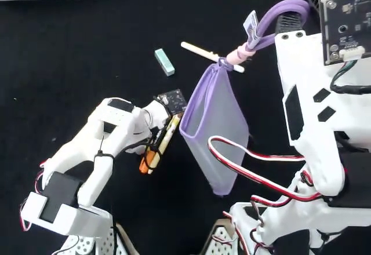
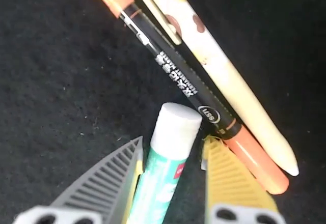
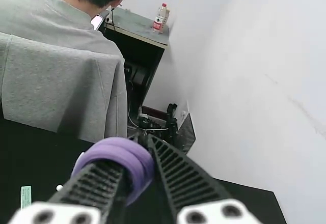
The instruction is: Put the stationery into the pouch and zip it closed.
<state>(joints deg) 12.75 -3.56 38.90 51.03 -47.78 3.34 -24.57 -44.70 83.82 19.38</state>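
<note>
The right jaws pinch the strap (image 3: 119, 158) and hold the pouch (image 1: 214, 121) up. That way its mouth hangs open toward the left arm. The left jaws are closing around a glue stick (image 2: 175, 124) low over the surface (image 1: 69, 52), with its cap beside a marker (image 2: 173, 84) and a pen (image 2: 229, 81) (maybe it goes in first). 2 more things, an eraser (image 1: 164, 61) and a thin stick (image 1: 200, 51), lie farther back, not yet packed.
</note>
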